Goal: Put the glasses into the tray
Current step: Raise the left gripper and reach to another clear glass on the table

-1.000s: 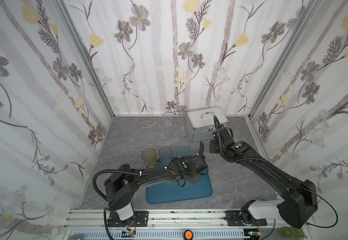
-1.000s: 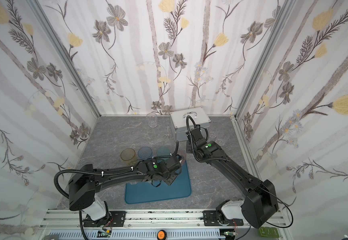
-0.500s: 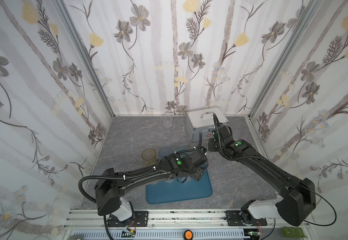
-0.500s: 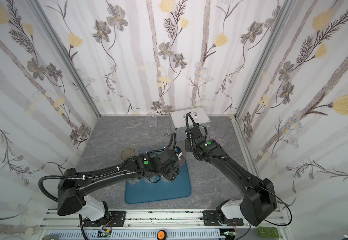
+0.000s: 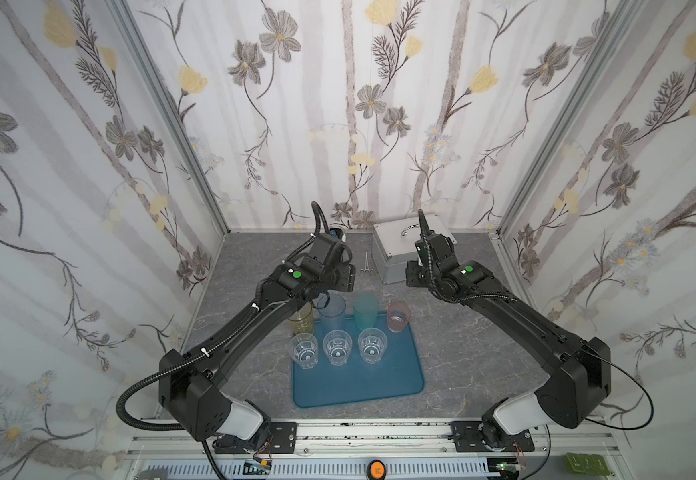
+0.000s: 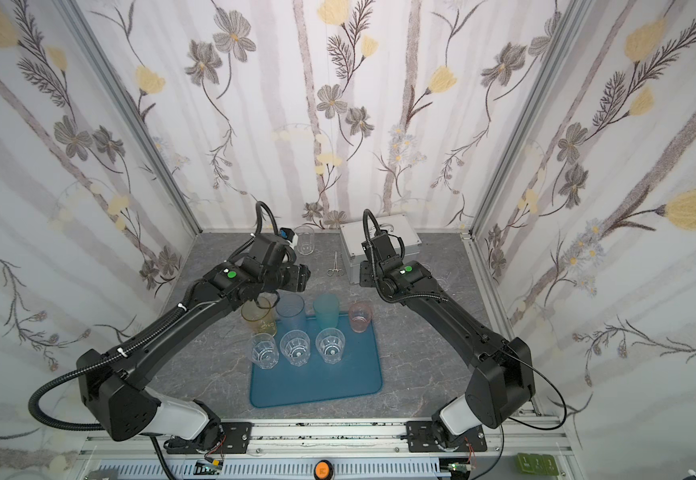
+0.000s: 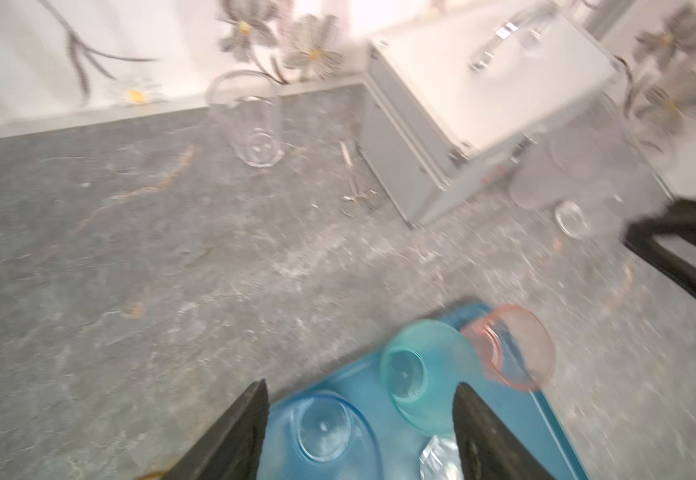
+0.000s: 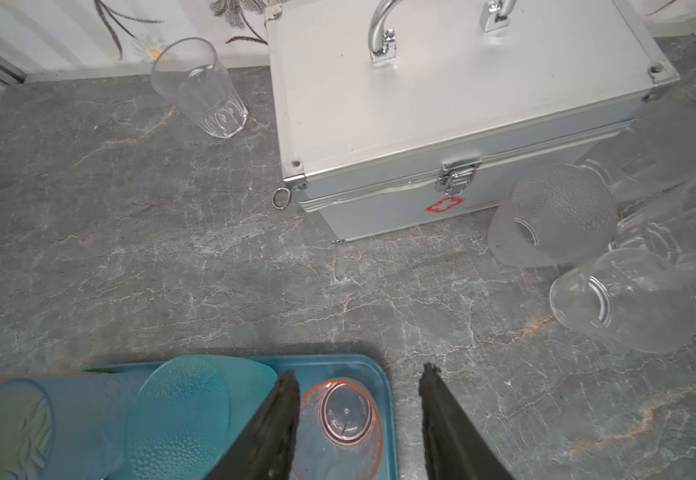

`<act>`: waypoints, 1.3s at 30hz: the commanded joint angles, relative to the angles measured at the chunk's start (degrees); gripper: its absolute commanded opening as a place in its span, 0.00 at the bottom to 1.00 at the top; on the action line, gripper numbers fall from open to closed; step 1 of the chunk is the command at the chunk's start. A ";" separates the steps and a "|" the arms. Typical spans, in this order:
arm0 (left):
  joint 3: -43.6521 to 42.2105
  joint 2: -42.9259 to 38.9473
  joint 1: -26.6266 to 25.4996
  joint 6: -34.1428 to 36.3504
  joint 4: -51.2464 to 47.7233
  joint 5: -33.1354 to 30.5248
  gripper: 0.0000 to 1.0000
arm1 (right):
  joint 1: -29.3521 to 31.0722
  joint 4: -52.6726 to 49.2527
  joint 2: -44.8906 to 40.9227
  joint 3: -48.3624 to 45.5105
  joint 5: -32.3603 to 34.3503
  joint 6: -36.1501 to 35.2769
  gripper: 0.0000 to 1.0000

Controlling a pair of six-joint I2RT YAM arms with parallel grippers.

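The teal-blue tray (image 5: 358, 386) lies at the front middle in both top views. Three clear glasses (image 5: 337, 348) stand in a row on it. Behind them stand blue (image 5: 331, 309), teal (image 5: 365, 309) and pink (image 5: 398, 316) glasses. A yellow glass (image 5: 301, 322) sits at the far left corner, half hidden by my left arm. My left gripper (image 7: 360, 384) hangs open and empty above the blue and teal glasses. My right gripper (image 8: 358, 372) is open and empty above the pink glass (image 8: 338, 419). Another clear glass (image 6: 304, 240) stands by the back wall, and more (image 8: 554, 216) lie right of the case.
A silver metal case (image 5: 408, 249) with a handle stands at the back right. Metal forceps (image 5: 366, 266) lie left of it. Patterned walls close in the left, back and right. The arm bases sit on a rail along the front edge.
My left gripper has opened and drawn back from over the tray's middle to above the coloured glasses at its far edge. The right arm has shifted only slightly.
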 commanded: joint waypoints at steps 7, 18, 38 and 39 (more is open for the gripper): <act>7.21 16.01 14.72 -4.85 12.85 7.10 0.72 | 1.69 4.95 7.18 6.78 -12.62 1.83 0.54; 31.76 41.34 18.48 -7.81 13.02 11.60 0.68 | 5.76 4.54 14.49 13.33 -16.10 2.35 0.59; 49.44 60.48 18.30 -11.12 13.04 8.20 0.58 | 6.78 3.92 19.01 13.23 -16.25 1.57 0.58; 49.89 60.91 18.27 -11.06 13.00 7.99 0.57 | 6.82 3.94 19.05 13.10 -16.15 1.61 0.58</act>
